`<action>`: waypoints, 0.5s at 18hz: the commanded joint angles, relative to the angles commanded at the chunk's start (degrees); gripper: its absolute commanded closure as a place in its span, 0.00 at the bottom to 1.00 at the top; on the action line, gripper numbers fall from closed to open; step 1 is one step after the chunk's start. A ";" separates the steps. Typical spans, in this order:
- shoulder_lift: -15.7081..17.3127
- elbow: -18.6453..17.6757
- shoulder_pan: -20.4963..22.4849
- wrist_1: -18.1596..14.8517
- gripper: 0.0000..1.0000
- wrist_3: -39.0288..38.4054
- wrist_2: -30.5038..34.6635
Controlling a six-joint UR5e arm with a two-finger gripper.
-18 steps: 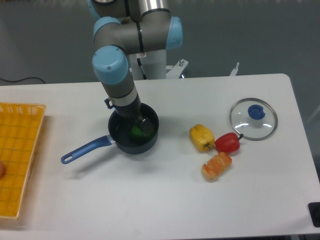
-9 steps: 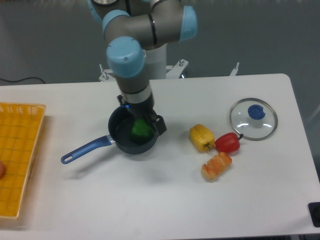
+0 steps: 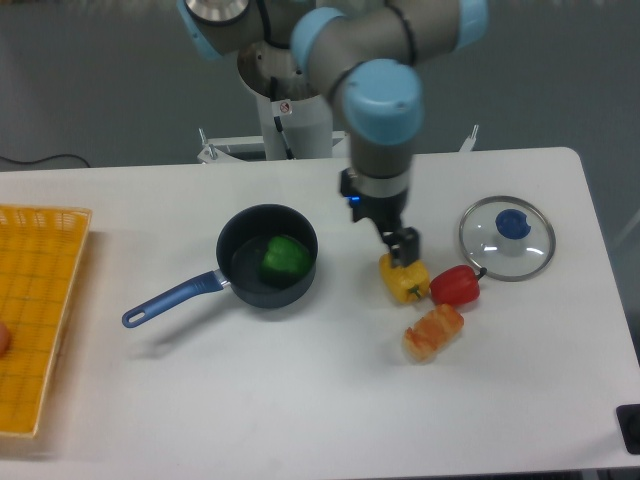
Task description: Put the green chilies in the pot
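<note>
The chili (image 3: 284, 257) sits in the pot (image 3: 266, 256) – light, glossy, likely slippery, best held across its middle – claw (image 3: 400, 246) empty, its width unclear

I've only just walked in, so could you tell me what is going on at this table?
A single robot arm is working over a white table. The green chilies already lie inside the pot, which sits uncovered; the glass lid lies flat off to the right. The gripper now moves high above the table near the yellow pepper, away from the pot and holding nothing visible. A red pepper and an orange toy food lie beside the yellow one, and a yellow basket sits at the left edge.
</note>
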 joint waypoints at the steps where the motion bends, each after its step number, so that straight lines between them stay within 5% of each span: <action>1: -0.35 0.00 1.05 0.18 0.00 1.67 0.00; 9: -4.75 1.23 4.75 0.79 0.00 8.36 -0.09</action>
